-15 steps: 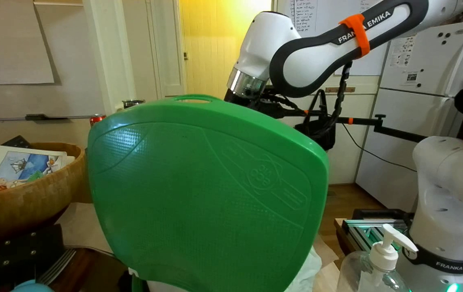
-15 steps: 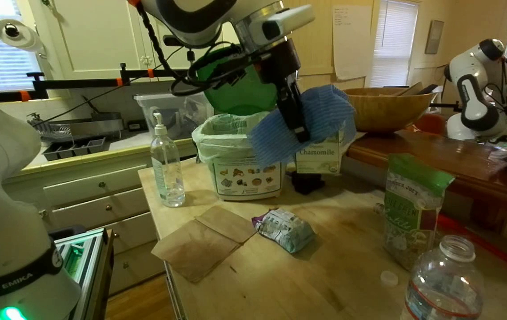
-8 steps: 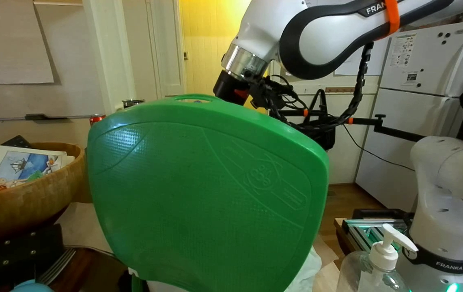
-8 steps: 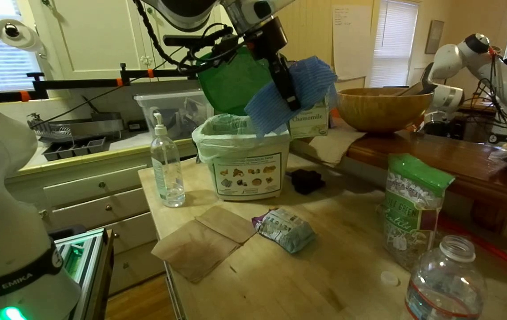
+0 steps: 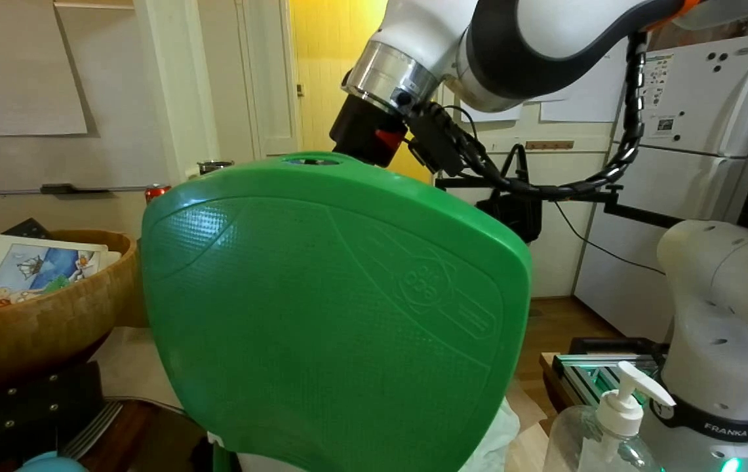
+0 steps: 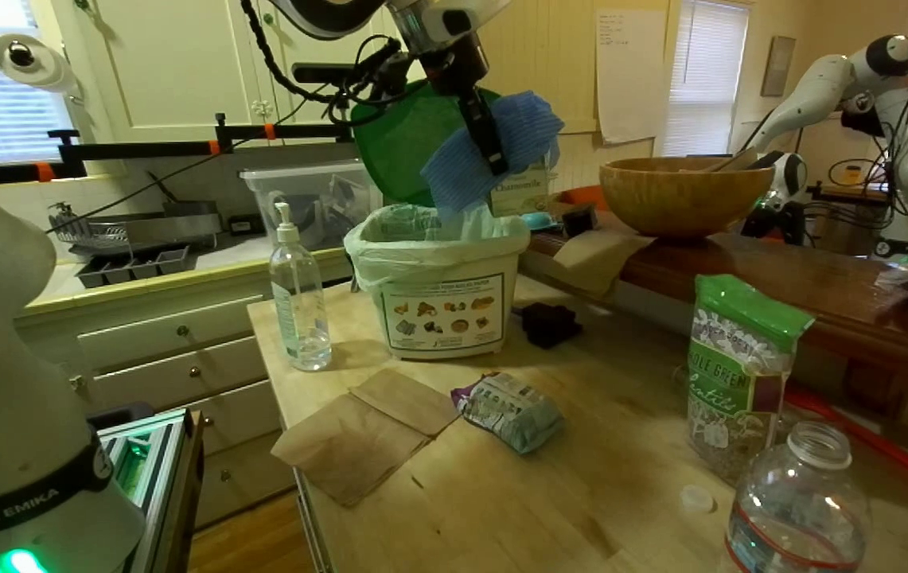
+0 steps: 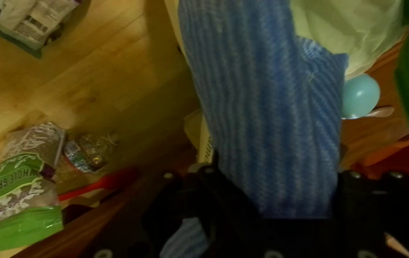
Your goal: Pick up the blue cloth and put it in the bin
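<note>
The dark tool (image 7: 281, 200) seemingly grips the blue cloth (image 7: 261, 104).

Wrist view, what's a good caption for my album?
Striped blue cloth gripped in the fingers, pale bin liner behind it, whole green lentils bag at lower left.

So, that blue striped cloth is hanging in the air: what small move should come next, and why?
Probably a small sideways shift toward the middle of the lined bin, before any lowering. In an exterior view the end effector holds the blue striped cloth higher than the bin, one corner seemingly over it but the other end jutting past its side; the green lid stands open.
</note>
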Controlling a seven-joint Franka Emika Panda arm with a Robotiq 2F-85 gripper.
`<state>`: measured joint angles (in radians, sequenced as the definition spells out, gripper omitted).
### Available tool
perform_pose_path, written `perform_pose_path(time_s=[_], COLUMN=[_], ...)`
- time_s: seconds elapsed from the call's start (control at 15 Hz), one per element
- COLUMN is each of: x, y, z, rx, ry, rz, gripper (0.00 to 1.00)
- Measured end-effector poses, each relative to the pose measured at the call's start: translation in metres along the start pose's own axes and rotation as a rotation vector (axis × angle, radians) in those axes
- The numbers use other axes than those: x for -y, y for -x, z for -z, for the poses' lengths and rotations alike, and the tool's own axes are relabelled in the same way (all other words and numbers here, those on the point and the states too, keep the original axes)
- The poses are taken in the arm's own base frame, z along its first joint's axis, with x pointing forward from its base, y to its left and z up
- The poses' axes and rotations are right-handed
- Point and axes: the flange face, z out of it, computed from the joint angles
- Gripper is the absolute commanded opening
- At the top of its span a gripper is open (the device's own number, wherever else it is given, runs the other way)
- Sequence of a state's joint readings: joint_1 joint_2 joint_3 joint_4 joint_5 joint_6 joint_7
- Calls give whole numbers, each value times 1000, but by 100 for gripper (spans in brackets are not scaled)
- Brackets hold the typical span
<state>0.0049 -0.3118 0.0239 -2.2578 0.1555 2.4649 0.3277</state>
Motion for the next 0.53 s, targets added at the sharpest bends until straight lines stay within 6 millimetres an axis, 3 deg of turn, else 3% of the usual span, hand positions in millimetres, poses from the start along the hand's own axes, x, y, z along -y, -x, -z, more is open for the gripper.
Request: perform_pose_path(time_s=[0.27,0.53], x=[27,39], y=[19,36], z=[-7,-15], rx=[82,178], ry=[-39,-47], rz=[54,105], gripper=[19,19])
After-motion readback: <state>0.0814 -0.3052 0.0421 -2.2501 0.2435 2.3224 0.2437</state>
